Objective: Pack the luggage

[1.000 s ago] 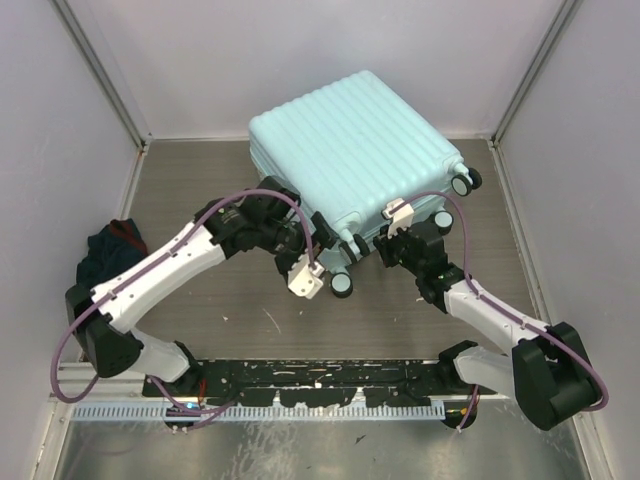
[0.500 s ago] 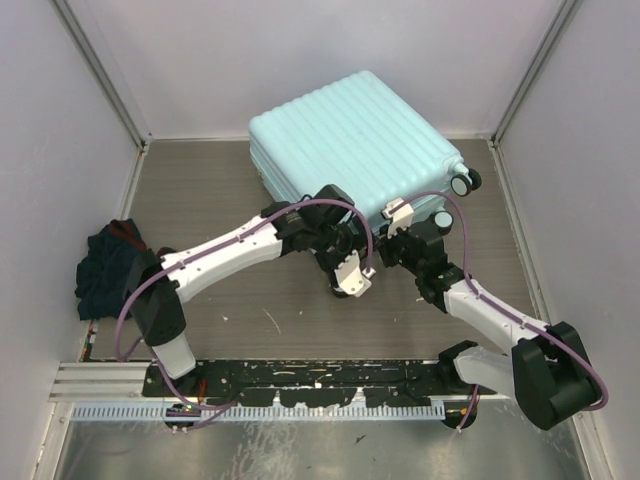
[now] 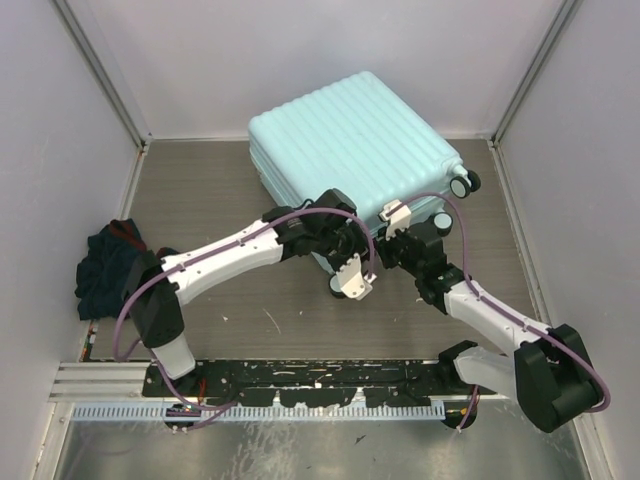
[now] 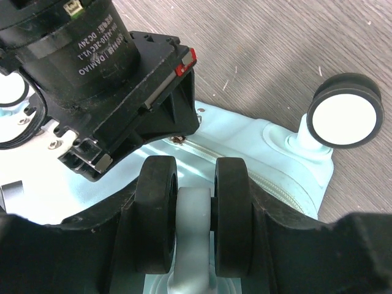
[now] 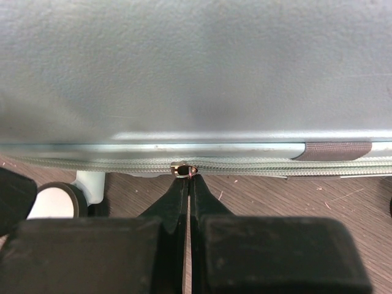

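- Now the luggage [image 3: 350, 140] is seen lying flat and closed on the tabletop [image 3: 220, 190], with its ribbed shell upward, directly beyond both pairs of fingers.
- The left fingers [image 4: 73, 245] are set on either side of a twin wheel [image 4: 156, 214] at the near corner of the case. They appear to be pressed against its two outer faces, so the wheel is taken as clamped.
- The right fingers [image 5: 174, 202] are brought together, and the small zipper pull [image 5: 182, 169] is pinched at their very tips. The zip [image 5: 257, 164] runs away to both sides of them.
- The shell is judged to be stiff and smooth, and too broad to be spanned by either pair of fingers. It is better taken at small projecting parts, such as a wheel or the pull.
- The case is probably heavy for these arms, and some sliding should be expected when the pull is drawn, so a hold on the wheel is useful.
- The wheel can swivel and roll, so the grip there may be lost. The pull is thin and may slip out.
- A bundle of dark cloth [image 3: 108, 262] lies well apart, to the left of the left fingers.
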